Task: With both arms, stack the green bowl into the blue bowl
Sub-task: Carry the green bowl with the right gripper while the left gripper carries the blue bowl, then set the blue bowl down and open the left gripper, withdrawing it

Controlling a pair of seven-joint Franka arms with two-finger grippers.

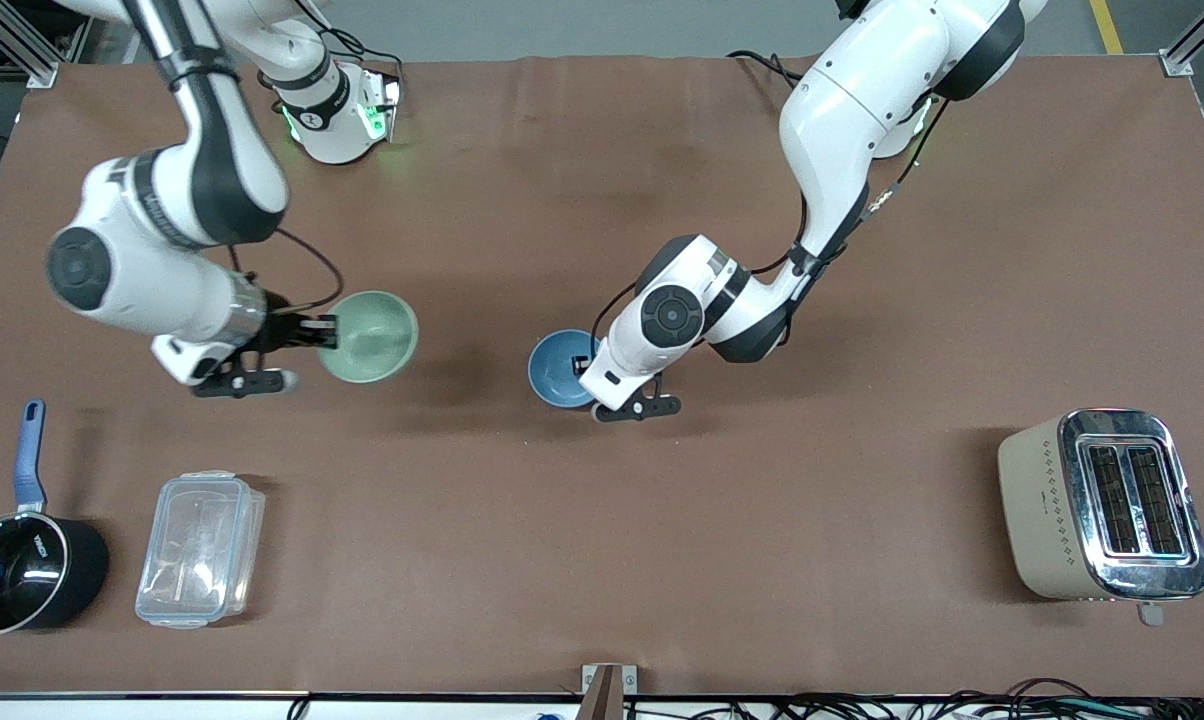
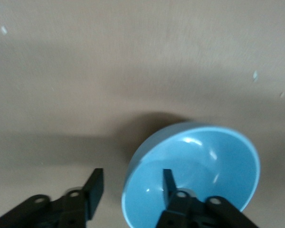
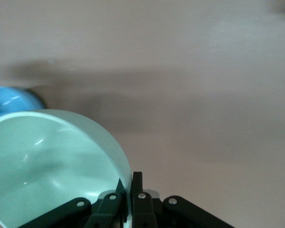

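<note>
My right gripper (image 1: pixel 314 332) is shut on the rim of the green bowl (image 1: pixel 370 337) and holds it tilted, up off the table, toward the right arm's end. The right wrist view shows the gripper (image 3: pixel 128 178) pinching the green bowl's wall (image 3: pixel 47 156), with the blue bowl (image 3: pixel 9 102) farther off. The blue bowl (image 1: pixel 559 368) is near the table's middle. My left gripper (image 1: pixel 589 366) is open and straddles its rim. In the left wrist view the gripper (image 2: pixel 132 178) has one finger inside the blue bowl (image 2: pixel 213 156) and one outside, both apart from the wall.
A black saucepan with a blue handle (image 1: pixel 22 570) and a clear plastic container (image 1: pixel 200 548) sit near the front camera at the right arm's end. A beige toaster (image 1: pixel 1102 505) stands near the front camera at the left arm's end.
</note>
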